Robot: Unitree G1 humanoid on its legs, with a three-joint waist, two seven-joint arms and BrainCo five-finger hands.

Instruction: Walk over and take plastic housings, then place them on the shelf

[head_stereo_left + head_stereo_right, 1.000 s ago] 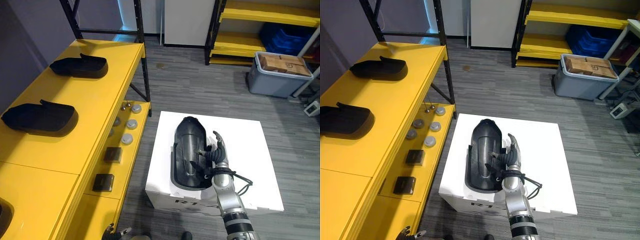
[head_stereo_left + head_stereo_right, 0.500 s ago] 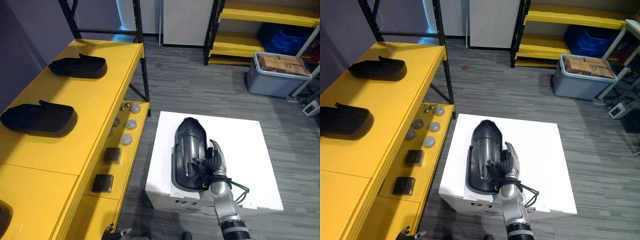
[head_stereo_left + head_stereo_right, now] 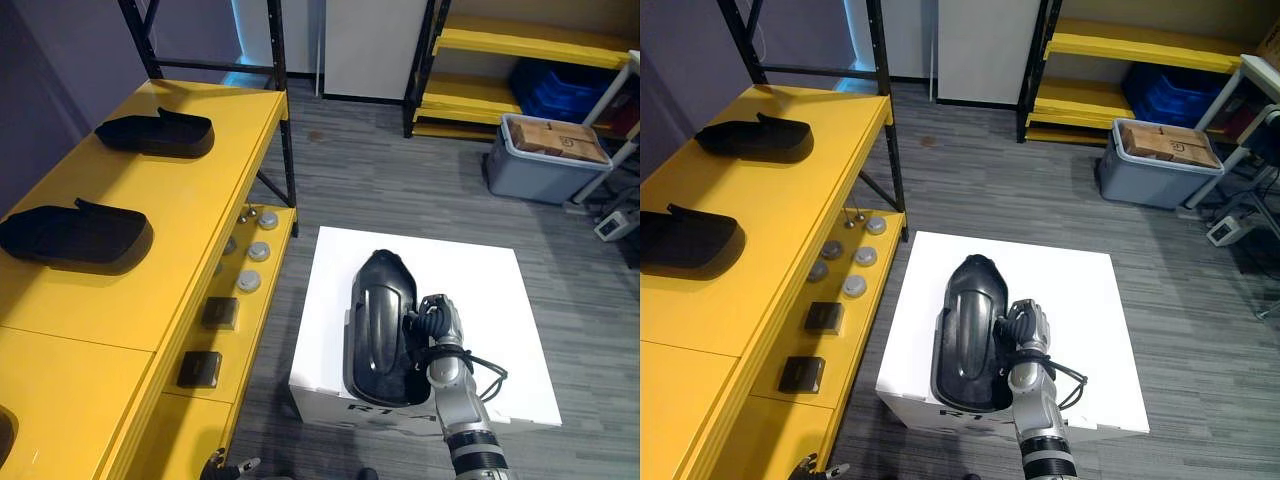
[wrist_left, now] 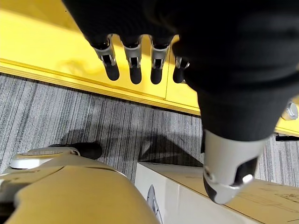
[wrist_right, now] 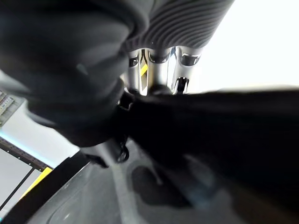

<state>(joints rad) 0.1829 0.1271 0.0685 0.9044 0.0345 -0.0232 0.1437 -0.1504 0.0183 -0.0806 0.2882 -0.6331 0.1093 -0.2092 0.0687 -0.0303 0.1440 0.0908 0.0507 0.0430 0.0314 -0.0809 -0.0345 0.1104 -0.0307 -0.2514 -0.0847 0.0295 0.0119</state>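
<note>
In the eye views the black plastic housing (image 3: 378,325) lies on the white tabletop (image 3: 490,290) toward 5 o'clock, the right robot hand (image 3: 432,322) clenched on its rim at the 3 o'clock side. The left wrist view shows the left robot hand (image 4: 134,63) released, fingers straight, near the yellow shelf (image 4: 46,46) edge. In the right wrist view that arm's fingers (image 5: 159,59) curl over the housing's rim.
</note>
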